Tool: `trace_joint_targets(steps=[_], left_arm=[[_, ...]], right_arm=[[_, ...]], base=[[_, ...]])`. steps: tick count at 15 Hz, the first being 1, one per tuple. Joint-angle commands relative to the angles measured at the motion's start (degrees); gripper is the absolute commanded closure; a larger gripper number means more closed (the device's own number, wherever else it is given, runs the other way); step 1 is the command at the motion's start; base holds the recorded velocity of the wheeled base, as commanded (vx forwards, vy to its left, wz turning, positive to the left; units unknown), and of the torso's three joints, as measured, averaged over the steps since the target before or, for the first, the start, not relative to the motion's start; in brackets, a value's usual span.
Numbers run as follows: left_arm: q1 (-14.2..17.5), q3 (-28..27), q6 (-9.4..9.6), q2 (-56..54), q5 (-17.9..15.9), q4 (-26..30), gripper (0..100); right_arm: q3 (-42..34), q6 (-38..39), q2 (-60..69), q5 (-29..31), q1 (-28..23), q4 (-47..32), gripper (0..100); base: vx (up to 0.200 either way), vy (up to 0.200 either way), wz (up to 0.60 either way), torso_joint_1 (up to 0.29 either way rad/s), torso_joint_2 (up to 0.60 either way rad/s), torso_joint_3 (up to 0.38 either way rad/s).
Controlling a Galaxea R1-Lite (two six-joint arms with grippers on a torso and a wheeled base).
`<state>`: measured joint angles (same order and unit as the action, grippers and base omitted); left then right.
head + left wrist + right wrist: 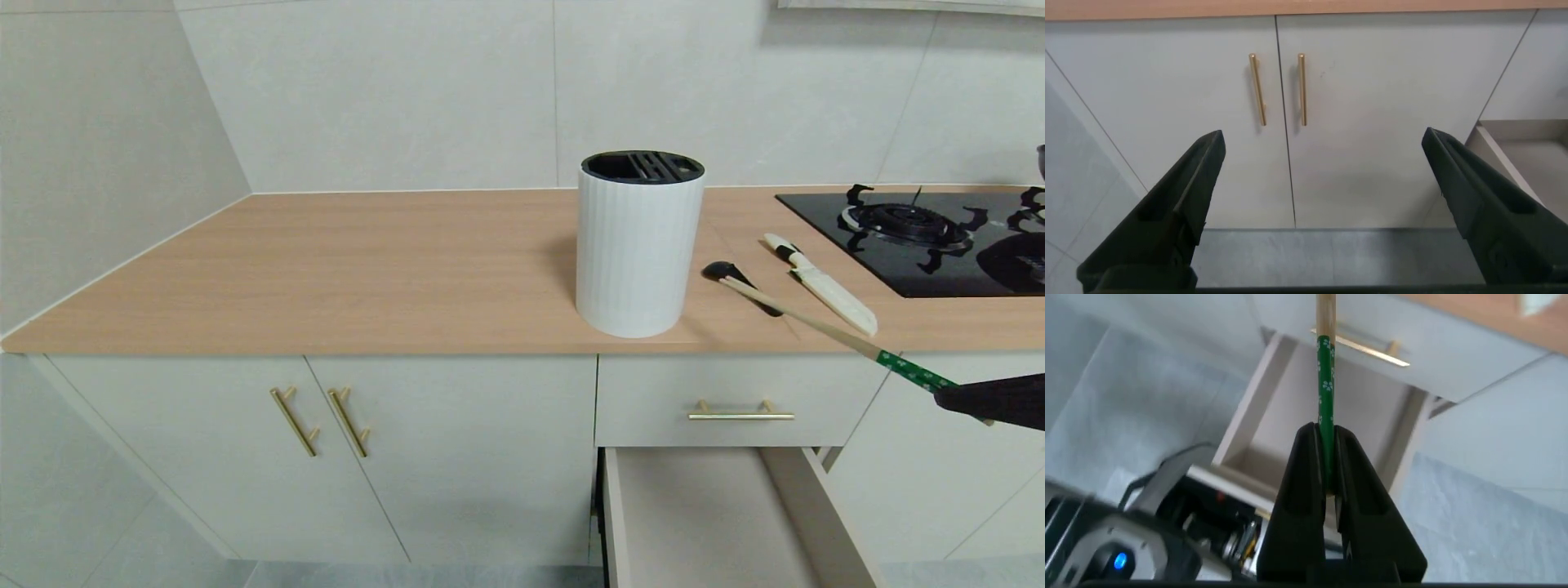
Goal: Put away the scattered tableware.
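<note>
Two pincers. The right pincer (945, 398) is clenched on the green-patterned end of a wooden chopstick (816, 327), just off the front edge of the desk (367, 269). The stick slants back over the desk, with its far tip at the bowl of a black spoon (722, 271); contact unclear. The spoon lies between a white ribbed holder (638, 245) with a black slotted top and a cream knife (820, 283). The stove (914, 237) is beyond the knife. An open drawer (710, 514) sits below the desk. The left pincer (1323, 143) is released, jaws wide, low before the cabinet doors (1372, 122).
</note>
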<state>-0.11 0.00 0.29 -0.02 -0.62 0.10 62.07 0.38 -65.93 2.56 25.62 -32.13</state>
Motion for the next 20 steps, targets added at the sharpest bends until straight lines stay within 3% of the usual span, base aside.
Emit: trace_joint_targets(steps=[1, 20], left_arm=[[0.0, 0.0, 0.06, 0.0, 0.0, 0.0, 0], [0.0, 0.0, 0.06, 0.0, 0.0, 0.0, 0]], right_arm=[[-0.6, 0.0, 0.0, 0.0, 3.0, -0.7, 100], [-4.0, -1.2, -9.0, 0.3, 6.5, -0.6, 100]], base=[[0.000, 0.000, 0.00, 0.000, 0.00, 0.000], [0.000, 0.000, 0.00, -0.139, 0.39, 0.252]])
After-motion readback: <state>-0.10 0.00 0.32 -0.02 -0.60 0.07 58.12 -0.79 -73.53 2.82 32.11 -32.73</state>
